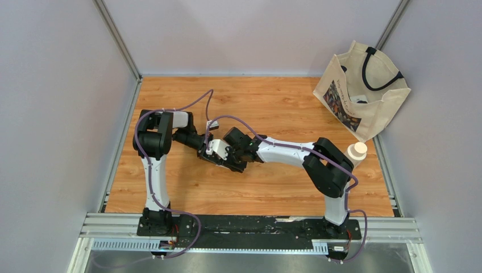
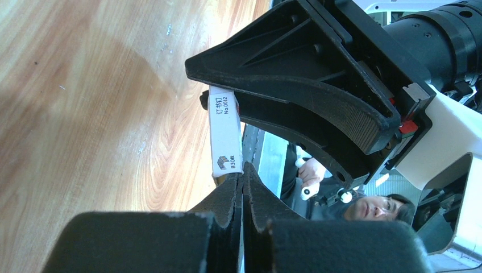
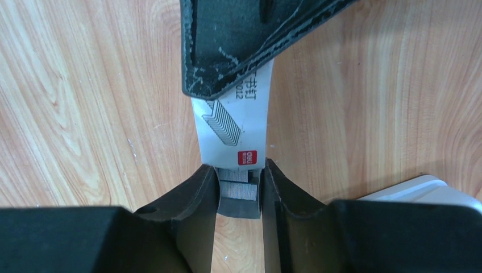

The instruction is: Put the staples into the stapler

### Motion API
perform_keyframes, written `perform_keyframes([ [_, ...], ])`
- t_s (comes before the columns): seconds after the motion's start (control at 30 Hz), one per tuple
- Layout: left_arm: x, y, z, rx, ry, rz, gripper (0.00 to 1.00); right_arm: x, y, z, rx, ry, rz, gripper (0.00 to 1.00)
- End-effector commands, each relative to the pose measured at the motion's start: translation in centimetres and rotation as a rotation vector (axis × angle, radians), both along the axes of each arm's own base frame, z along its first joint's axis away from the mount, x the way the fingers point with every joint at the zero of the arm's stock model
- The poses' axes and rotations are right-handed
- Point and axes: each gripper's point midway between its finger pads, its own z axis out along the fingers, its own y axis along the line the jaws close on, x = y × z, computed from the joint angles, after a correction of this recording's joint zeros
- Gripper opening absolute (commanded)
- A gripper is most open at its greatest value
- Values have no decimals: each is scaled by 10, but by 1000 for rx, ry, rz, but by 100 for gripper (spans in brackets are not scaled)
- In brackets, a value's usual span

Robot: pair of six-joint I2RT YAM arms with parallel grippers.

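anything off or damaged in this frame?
Nothing spilled or damaged. Only oddity: the staple box is pinched by the left end effector, staples poking out between the fingers of the right end effector.

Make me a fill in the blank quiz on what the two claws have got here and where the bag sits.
1. The left claw pinches a white ____ by one end.
2. The right claw has its fingers either side of the grey ____ poking out of it.
3. The bag stands at the table's far ____ corner.
Missing words: box; staples; right.
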Motion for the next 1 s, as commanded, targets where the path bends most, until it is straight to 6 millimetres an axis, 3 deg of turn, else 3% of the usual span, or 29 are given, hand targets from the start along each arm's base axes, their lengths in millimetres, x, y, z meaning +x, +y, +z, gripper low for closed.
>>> perform_keyframes([
  [0.0,-2,-1,20,-21,45,15,0,5,2,20,39,-74,14,32],
  [0.27,2,2,10,41,5,35,0,-2,-19,18,-2,-81,22,34],
  [0.47,9,12,14,53,-9,53,0,-18,-48,12,-61,-64,46,34],
  [0.8,30,41,11,146,-56,142,0,-44,-120,6,-157,-69,51,36],
  [0.97,53,72,11,220,-94,229,0,-48,-166,2,-215,-114,10,36],
])
